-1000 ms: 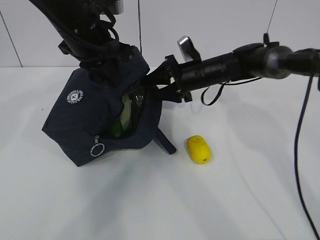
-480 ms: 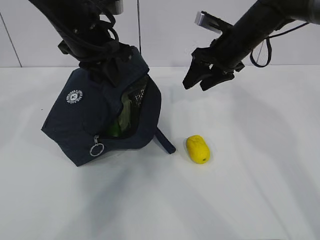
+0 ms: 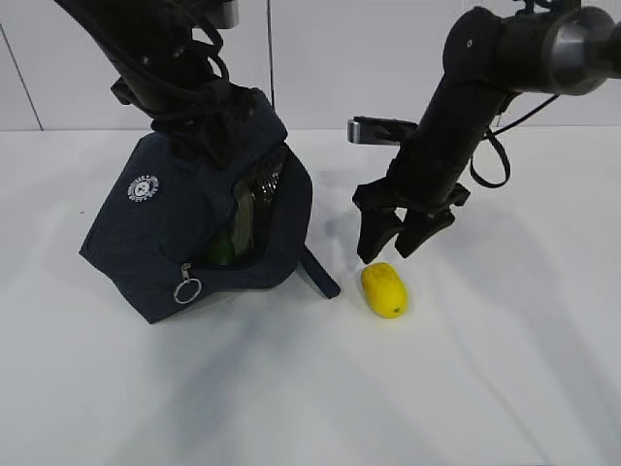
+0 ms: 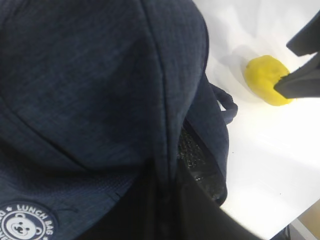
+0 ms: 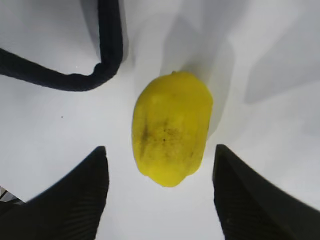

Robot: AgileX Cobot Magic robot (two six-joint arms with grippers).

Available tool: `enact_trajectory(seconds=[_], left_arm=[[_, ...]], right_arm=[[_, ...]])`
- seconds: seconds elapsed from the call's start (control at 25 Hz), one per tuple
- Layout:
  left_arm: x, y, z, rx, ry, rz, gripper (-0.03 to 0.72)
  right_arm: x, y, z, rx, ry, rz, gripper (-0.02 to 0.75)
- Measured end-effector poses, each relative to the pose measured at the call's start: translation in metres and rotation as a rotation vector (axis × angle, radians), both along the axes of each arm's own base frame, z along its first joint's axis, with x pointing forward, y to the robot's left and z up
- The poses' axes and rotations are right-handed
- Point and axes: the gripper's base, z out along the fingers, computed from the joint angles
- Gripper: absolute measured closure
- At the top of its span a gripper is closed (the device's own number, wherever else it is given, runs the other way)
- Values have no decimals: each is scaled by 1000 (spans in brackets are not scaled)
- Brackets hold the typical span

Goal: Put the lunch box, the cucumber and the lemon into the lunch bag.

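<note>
The navy lunch bag (image 3: pixel 165 223) hangs tilted at the left, its mouth facing right. My left gripper (image 3: pixel 199 121) is shut on the fabric at the bag's top; in the left wrist view the bag (image 4: pixel 90 85) fills the left and middle and the jaws (image 4: pixel 165 200) pinch a fold. Inside the mouth I see the pale green lunch box (image 3: pixel 244 212) and below it a green piece, apparently the cucumber (image 3: pixel 220 252). The yellow lemon (image 3: pixel 384 289) lies on the table right of the bag. My right gripper (image 3: pixel 390 243) is open just above it; the lemon (image 5: pixel 170 127) sits between and ahead of the fingers (image 5: pixel 75 200).
One loop handle (image 3: pixel 318 272) of the bag trails on the white table (image 3: pixel 466 388) close to the left of the lemon; it also shows in the right wrist view (image 5: pixel 75 77). A metal ring pull (image 3: pixel 187 288) hangs at the bag's front. A wall stands behind.
My right gripper has left the bag's mouth, swung up and to the right, then come down over the lemon with its jaws open. The bag and the lemon have stayed put.
</note>
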Motion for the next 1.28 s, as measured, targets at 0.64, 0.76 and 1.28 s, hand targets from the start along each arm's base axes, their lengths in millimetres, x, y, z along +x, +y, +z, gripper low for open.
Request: enact_trajectory(seconds=[0.64,0.76,1.28], left_arm=[[0,0,0,1,-1,0,673],[0,0,0,1,-1,0,673],[0,0,0,4,5,-2,673]], right_arm=[[-12,-3,-21,-31,72,-3,249],[-13,0,-21,-30,64,0,250],[-10,2,-24,-18,40,-16,278]])
